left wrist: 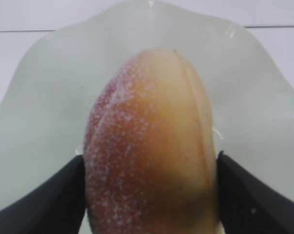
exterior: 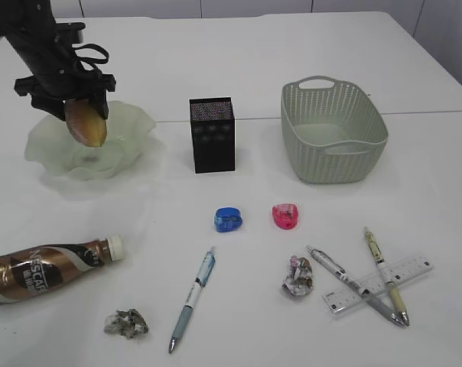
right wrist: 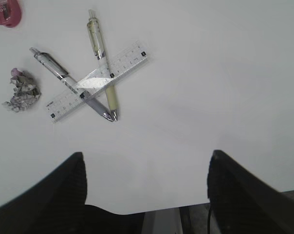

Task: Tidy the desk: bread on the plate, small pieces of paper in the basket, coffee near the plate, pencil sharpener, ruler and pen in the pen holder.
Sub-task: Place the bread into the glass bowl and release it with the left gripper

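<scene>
The bread [left wrist: 149, 146], a sugar-dusted oval roll, is shown clamped across its width between the two dark fingers [left wrist: 45, 202] of the left gripper [exterior: 84, 115] and hung end-down just above the bowl of the plate [exterior: 131, 122], a translucent green dish with a wavy rim. No contact between roll and plate can be confirmed. The roll is judged light, soft and easily dented; a hold across its middle with gentle pressure is therefore advised, and the sugar coating may be expected to shed. The plate is judged brittle and light enough to slide on the counter [exterior: 239, 46].

The right gripper [right wrist: 144, 190] is seen with its fingers spread wide and holding nothing, above bare counter near the ruler [right wrist: 96, 80] and the two pens crossed with it [right wrist: 101, 61].

Other task items are laid out as follows: the coffee [exterior: 43, 269], a bottle on its side, judged smooth and prone to roll; a blue pencil sharpener [exterior: 228, 220] and a pink one [exterior: 285, 215]; a third pen [exterior: 193, 298]; two crumpled pieces of paper [exterior: 297, 277]; the pen holder [exterior: 213, 134] upright; the basket [exterior: 334, 130] to its right.
</scene>
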`<state>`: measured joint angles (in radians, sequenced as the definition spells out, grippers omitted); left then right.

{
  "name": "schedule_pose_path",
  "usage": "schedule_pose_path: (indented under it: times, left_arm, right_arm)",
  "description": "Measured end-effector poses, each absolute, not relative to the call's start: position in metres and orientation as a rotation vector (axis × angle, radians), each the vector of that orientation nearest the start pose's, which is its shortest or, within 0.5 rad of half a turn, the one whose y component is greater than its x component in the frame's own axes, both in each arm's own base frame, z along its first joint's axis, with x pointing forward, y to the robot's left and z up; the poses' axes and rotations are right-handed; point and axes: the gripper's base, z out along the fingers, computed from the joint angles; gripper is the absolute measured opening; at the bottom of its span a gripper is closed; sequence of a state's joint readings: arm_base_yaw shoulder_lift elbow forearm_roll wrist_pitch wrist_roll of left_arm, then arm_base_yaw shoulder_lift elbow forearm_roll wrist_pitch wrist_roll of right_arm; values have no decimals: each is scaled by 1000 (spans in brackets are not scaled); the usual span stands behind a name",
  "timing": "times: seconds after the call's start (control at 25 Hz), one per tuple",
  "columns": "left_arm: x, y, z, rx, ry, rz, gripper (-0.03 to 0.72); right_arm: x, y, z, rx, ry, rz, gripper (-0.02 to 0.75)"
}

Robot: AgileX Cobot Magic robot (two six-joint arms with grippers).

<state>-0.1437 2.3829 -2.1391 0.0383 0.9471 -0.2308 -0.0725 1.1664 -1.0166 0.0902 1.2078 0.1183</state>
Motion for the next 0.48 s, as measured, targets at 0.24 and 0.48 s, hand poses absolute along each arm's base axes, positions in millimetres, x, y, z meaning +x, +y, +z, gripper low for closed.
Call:
schedule_pose_path:
  times: [0.24,0.48]
  left_arm:
    - [516,-72,190,-102,2699,-75,660]
    - [515,-72,193,-103,2714,-69,669]
  right_arm:
    - [203,-7,317,300,2824,137,564]
    - [203,-7,318,304,2824,140,563]
